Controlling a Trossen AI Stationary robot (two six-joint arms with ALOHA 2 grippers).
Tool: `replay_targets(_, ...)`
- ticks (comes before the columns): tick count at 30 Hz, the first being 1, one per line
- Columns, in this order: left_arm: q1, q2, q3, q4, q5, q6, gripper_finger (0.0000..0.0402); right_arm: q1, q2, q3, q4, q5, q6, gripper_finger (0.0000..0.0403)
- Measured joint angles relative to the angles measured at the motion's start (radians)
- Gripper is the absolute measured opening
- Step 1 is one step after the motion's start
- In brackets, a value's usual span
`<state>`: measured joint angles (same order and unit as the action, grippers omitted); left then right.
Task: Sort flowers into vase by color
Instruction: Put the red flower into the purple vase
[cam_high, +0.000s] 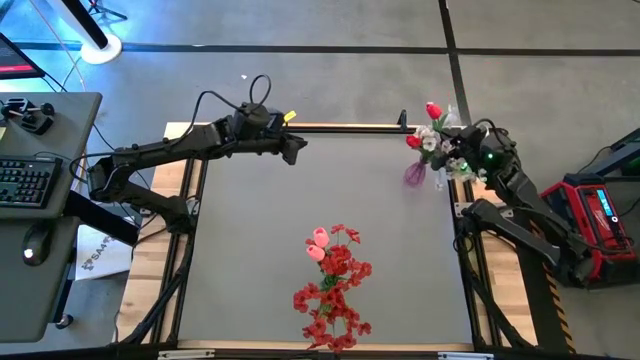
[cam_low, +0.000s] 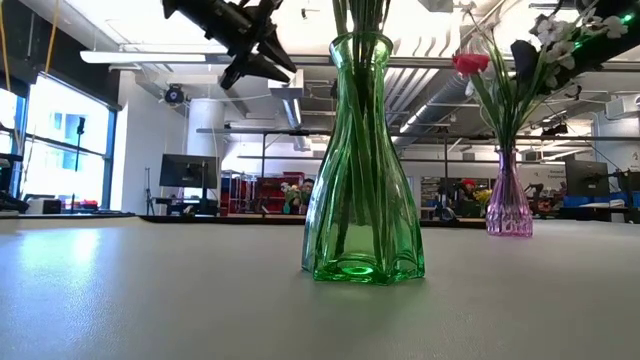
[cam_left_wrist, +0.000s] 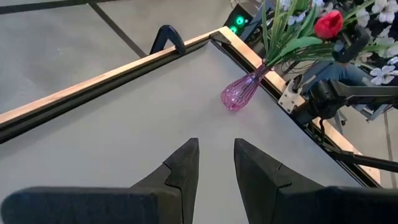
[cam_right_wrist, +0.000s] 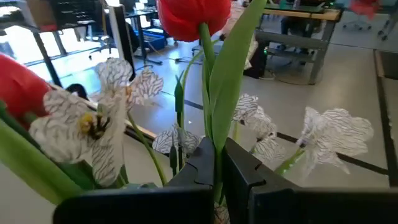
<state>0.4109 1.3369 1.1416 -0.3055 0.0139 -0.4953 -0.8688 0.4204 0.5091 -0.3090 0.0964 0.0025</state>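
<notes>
A pink glass vase (cam_high: 415, 176) (cam_low: 508, 200) (cam_left_wrist: 239, 93) stands at the table's far right, with white flowers (cam_right_wrist: 93, 124) and red buds on green stems rising out of it. My right gripper (cam_high: 456, 150) (cam_right_wrist: 216, 163) is among those flowers, above the vase, shut on the stem of a red bud (cam_right_wrist: 189, 15) (cam_left_wrist: 328, 23). A green glass vase (cam_low: 360, 180) stands near the front centre, with red blossom clusters (cam_high: 335, 285) and two pink buds (cam_high: 318, 243) in it. My left gripper (cam_high: 295, 150) (cam_left_wrist: 216, 155) hangs open, high over the far middle, holding nothing. My right gripper pinches the red bud's green stem (cam_right_wrist: 214, 146) between its two fingers, some way below the blossom. The fingers come in about level and lie across the upright stem. The bud stands above them. The fingers hide the lower stem, so where its end sits does not show.
Bare grey tabletop (cam_high: 300, 210) lies between the two vases. A wooden frame (cam_left_wrist: 112, 74) edges the table, with a black clamp (cam_left_wrist: 168, 37) on its far side. A desk with a keyboard (cam_high: 25, 180) stands to the left, and a red case (cam_high: 600, 210) to the right.
</notes>
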Motion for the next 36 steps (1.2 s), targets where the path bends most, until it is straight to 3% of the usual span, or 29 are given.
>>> replay_targets(8, 0.000, 0.000, 0.000, 0.020, 0.000, 0.003, 0.0090, 0.000, -0.055, 0.063, -0.075, -0.046, -0.015, 0.0015)
replay_targets(18, -0.029, 0.000, 0.000, 0.043, -0.001, 0.054, 0.0099, 0.000, -0.069, 0.160, -0.292, -0.056, -0.001, 0.0172)
replay_targets(22, -0.029, 0.000, 0.000, 0.043, 0.003, 0.060, 0.0099, 0.000, -0.069, 0.206, -0.344, -0.109, 0.024, 0.0210)
replay_targets(36, -0.079, 0.000, 0.000, 0.075, -0.049, 0.140, 0.0099, 0.000, -0.069, 0.414, -0.487, -0.259, 0.066, 0.0209)
